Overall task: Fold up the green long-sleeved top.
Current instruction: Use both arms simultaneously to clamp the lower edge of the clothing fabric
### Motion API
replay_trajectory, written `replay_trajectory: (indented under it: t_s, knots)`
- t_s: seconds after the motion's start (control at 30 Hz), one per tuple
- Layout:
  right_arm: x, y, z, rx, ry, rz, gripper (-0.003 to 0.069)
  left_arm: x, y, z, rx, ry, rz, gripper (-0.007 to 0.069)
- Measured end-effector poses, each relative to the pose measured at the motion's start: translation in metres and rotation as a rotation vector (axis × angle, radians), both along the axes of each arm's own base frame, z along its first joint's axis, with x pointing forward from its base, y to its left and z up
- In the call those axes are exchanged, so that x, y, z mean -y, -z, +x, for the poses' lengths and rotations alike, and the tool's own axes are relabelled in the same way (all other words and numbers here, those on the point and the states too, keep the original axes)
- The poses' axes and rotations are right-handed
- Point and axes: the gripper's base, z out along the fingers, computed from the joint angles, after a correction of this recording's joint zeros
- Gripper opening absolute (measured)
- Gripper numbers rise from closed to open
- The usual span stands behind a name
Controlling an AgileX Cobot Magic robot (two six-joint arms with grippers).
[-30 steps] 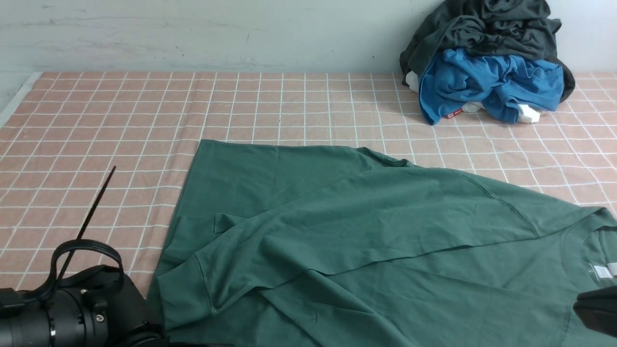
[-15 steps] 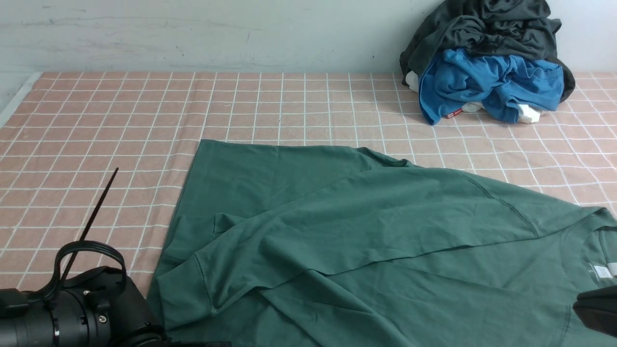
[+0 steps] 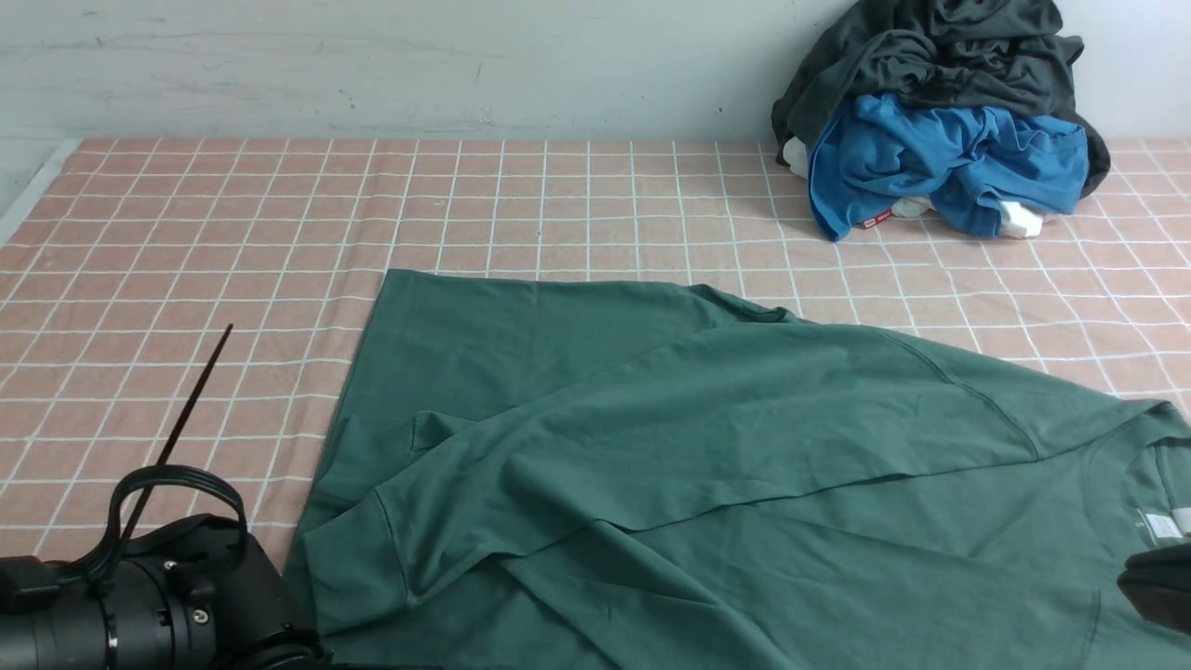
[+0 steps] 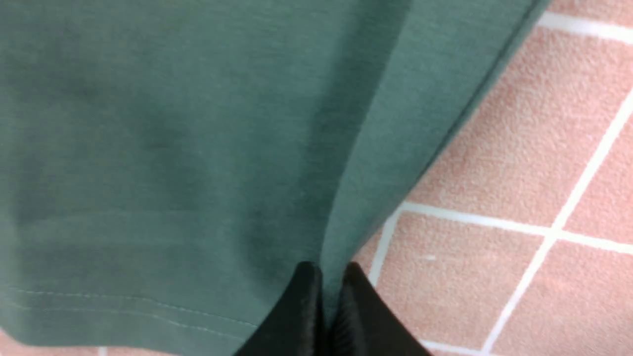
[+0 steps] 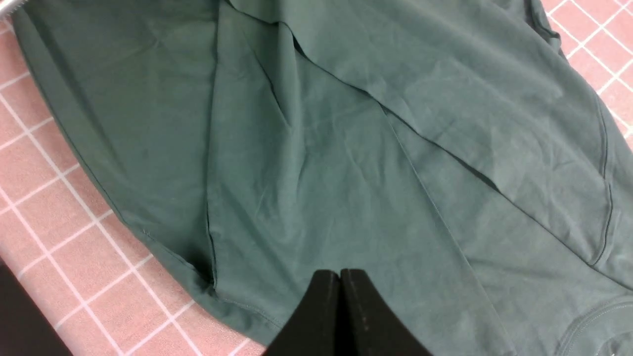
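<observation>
The green long-sleeved top [image 3: 707, 447] lies spread on the pink checked cloth, one sleeve folded across its body, its neck and white label [image 3: 1158, 523] at the right. My left gripper [image 4: 329, 277] is shut on a raised fold of the top [image 4: 173, 123] near its stitched hem. Only the left arm's black body [image 3: 149, 596] shows in the front view, at the bottom left. My right gripper [image 5: 340, 277] is shut with its fingers together, over the top [image 5: 346, 148], with no fabric visible between them. A dark part of it [image 3: 1158, 596] shows at the bottom right.
A pile with a dark charcoal garment [image 3: 930, 46] and a bright blue garment [image 3: 940, 158] sits at the back right against the wall. The pink checked cloth [image 3: 558, 195] covers the table. A thin black rod [image 3: 191, 400] sticks up from the left arm.
The left arm and its thin rod have shifted slightly to the right. The right gripper's dark part sits a little further right. The top has barely moved.
</observation>
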Motion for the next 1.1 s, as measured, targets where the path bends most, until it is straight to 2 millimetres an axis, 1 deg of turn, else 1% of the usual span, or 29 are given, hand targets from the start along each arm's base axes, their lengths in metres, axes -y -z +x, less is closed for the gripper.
replay_trajectory:
  t_s: [0.1,0.2,0.33,0.4,0.47,0.5,0.53,0.63,0.73,0.83,0.9,1.03,1.1]
  knots:
    - [-0.005,0.008,0.005,-0.059,-0.030,-0.061,0.0090,-0.002,0.000,-0.002,-0.023,-0.005,0.027,0.0006]
    - [-0.011,0.020,0.014,-0.144,-0.089,-0.161,0.0236,-0.004,-0.003,-0.003,-0.042,-0.009,0.052,0.0006]
    - [-0.023,0.036,0.033,-0.204,-0.178,-0.264,0.0454,-0.005,-0.010,-0.005,-0.055,-0.029,0.052,0.0006]
    - [-0.029,0.044,0.042,-0.224,-0.212,-0.298,0.0537,-0.004,-0.010,-0.007,-0.065,-0.042,0.044,0.0006]
    - [-0.035,0.055,0.052,-0.262,-0.241,-0.338,0.0589,-0.004,-0.010,-0.008,-0.076,-0.054,0.036,0.0006]
    - [-0.037,0.061,0.056,-0.278,-0.253,-0.356,0.0598,-0.003,-0.010,-0.008,-0.078,-0.056,0.035,0.0006]
    - [-0.039,0.071,0.060,-0.307,-0.269,-0.385,0.0609,-0.003,-0.010,-0.008,-0.079,-0.058,0.033,0.0006]
    - [-0.039,0.098,0.064,-0.369,-0.312,-0.467,0.0610,-0.003,-0.010,-0.008,-0.080,-0.061,0.032,0.0006]
    - [-0.034,0.135,0.066,-0.409,-0.368,-0.579,0.0589,-0.003,-0.010,-0.009,-0.084,-0.073,0.027,0.0006]
    - [-0.029,0.159,0.069,-0.366,-0.406,-0.659,0.0562,-0.002,-0.010,-0.009,-0.087,-0.081,0.022,0.0006]
    - [-0.027,0.171,0.073,-0.317,-0.433,-0.699,0.0540,-0.002,-0.010,-0.009,-0.088,-0.083,0.020,0.0006]
    - [-0.031,0.184,0.082,-0.267,-0.461,-0.721,0.0508,-0.002,-0.010,-0.009,-0.086,-0.088,0.014,0.0006]
    - [-0.032,0.189,0.084,-0.268,-0.467,-0.722,0.0499,-0.001,-0.010,-0.009,-0.086,-0.088,0.013,0.0006]
